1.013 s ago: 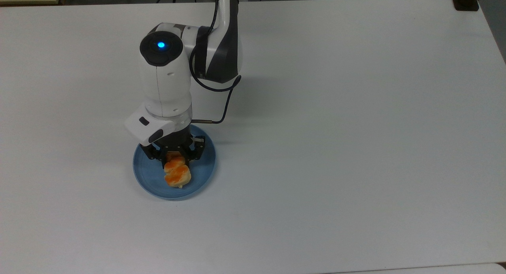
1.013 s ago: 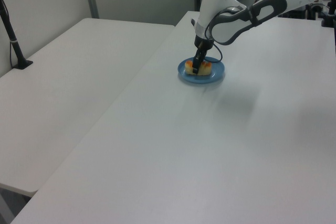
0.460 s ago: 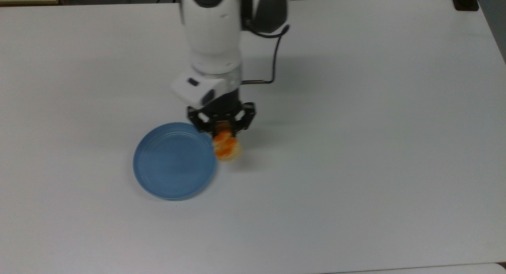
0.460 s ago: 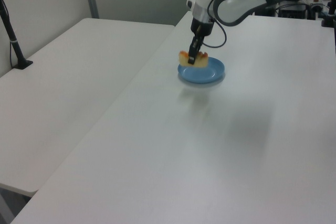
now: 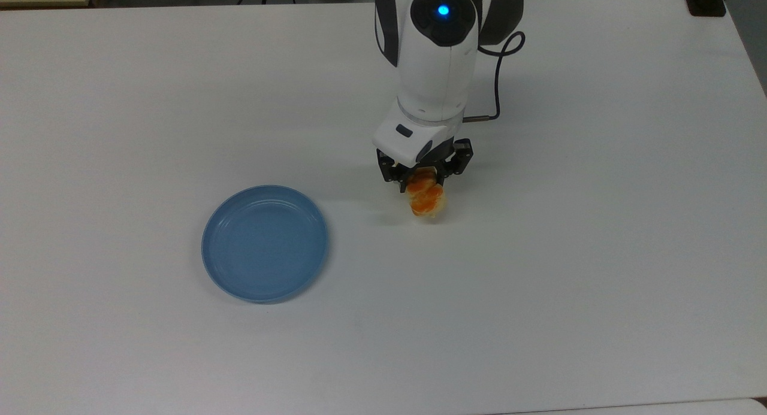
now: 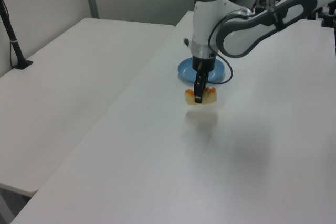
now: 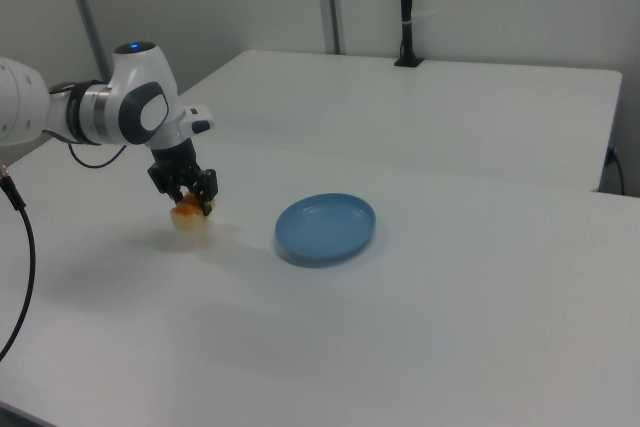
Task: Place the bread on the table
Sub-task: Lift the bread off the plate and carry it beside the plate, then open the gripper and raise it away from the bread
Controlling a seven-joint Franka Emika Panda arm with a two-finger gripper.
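The gripper (image 5: 423, 184) is pinching the bread (image 5: 426, 202) near its middle, so the bun sticks out on both sides of the fingers, and it hangs above the table (image 5: 599, 223) well away from the blue plate (image 5: 264, 242), off to the top view's right of it. From where I stand the worry is the hold: the bun looks soft and could swivel in the grip or roll when let go, and if the fingers part while it is this high it may bounce and tip onto its glazed side. The left view makes the height plain, with a soft shadow on the table below the bread (image 6: 200, 97) and a gap between them; the top view hides that gap but shows how far the bun sits from the plate's rim. The right view shows the plate (image 7: 326, 228) empty and the bread (image 7: 189, 214) low, near the tabletop.
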